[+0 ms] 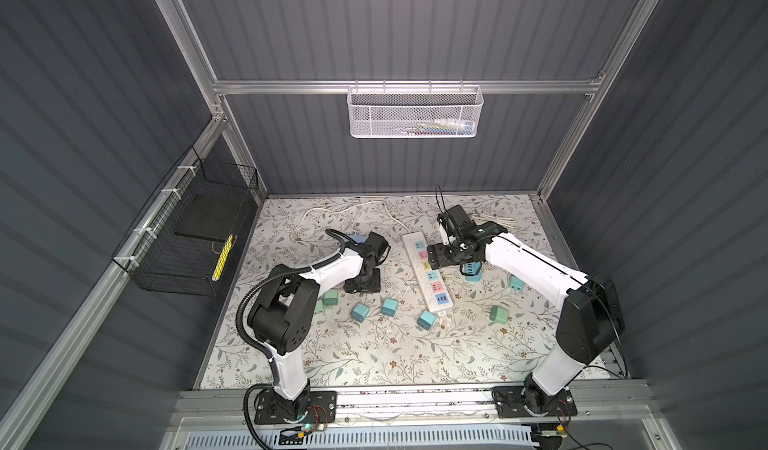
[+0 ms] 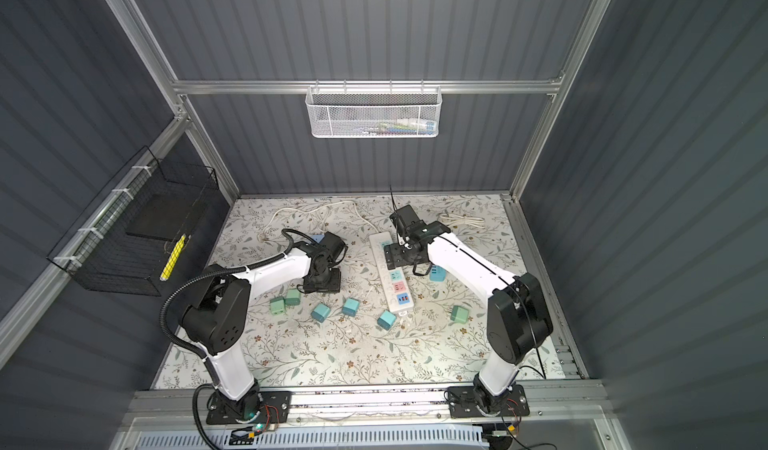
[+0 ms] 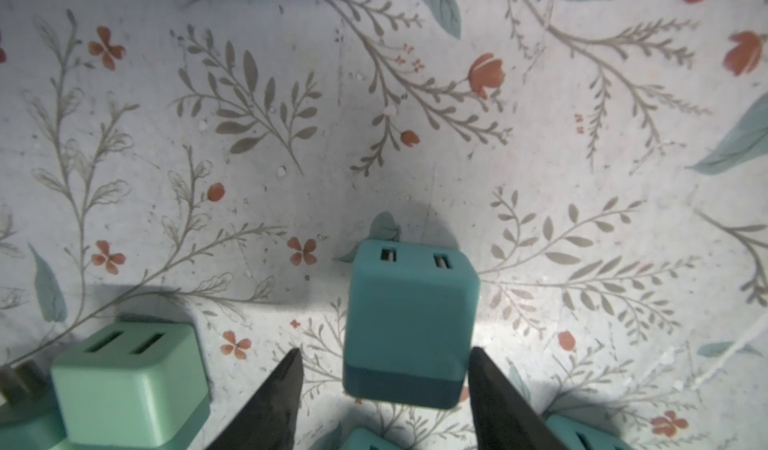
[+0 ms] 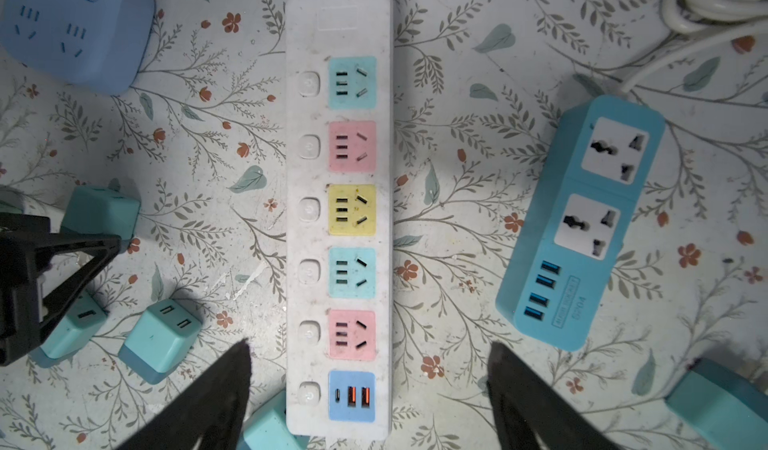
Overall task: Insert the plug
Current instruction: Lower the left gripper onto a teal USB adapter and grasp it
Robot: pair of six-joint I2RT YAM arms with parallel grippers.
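A teal plug [image 3: 409, 323] with two USB ports sits between the fingers of my left gripper [image 3: 384, 351]. One fingertip [image 3: 478, 360] touches its side, and a gap shows between the other fingertip [image 3: 293, 364] and the plug. In both top views the left gripper [image 1: 360, 286] [image 2: 322, 282] points down and hides that plug. My right gripper [image 4: 370, 346] [image 1: 434, 256] [image 2: 395, 256] hangs open above the white power strip [image 4: 340, 32] [image 1: 436, 306] [image 2: 401, 306], holding nothing. The strip has coloured sockets and a USB block.
Several loose teal and green plugs [image 1: 360, 312] [image 1: 498, 314] [image 3: 129, 381] [image 4: 160, 339] lie on the floral mat. A blue power strip [image 4: 582, 227] [image 1: 473, 273] lies under the right arm. A pale blue socket block [image 4: 70, 28] and white cables [image 1: 345, 215] lie further back.
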